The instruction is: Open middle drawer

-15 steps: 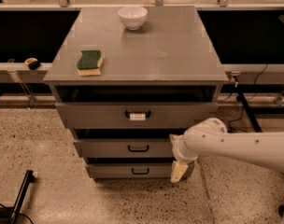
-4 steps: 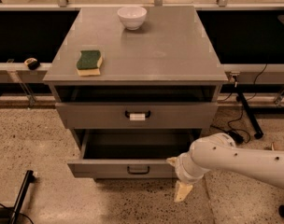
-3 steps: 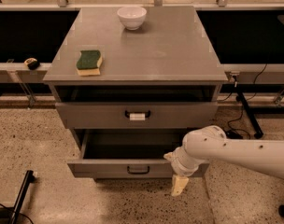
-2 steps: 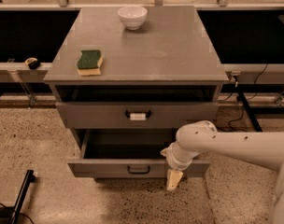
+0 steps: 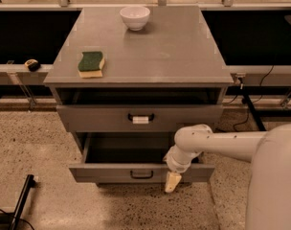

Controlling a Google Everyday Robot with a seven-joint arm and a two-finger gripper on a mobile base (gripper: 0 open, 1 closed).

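The grey cabinet point(image 5: 184, 47) has three drawers. The top one point(image 5: 97, 119) has a white tag on its black handle point(image 5: 140, 118). The middle drawer point(image 5: 102, 173) stands pulled out toward me, its inside point(image 5: 126, 152) dark, with a plain black loop handle point(image 5: 141, 175). The bottom drawer is hidden under it. My gripper point(image 5: 172, 181), cream-coloured, hangs from the white arm point(image 5: 217, 140) in front of the right part of the middle drawer's front, right of the handle and pointing down.
A white bowl point(image 5: 135, 17) and a green-and-yellow sponge point(image 5: 91, 63) sit on the cabinet top. A black pole point(image 5: 23, 198) lies on the speckled floor at the lower left. Cables point(image 5: 253, 113) run on the right. My arm's bulk point(image 5: 274, 181) fills the lower right.
Since five seconds ago the middle drawer has come out from the cabinet. Over the last second my gripper has moved left along its front, toward the handle.
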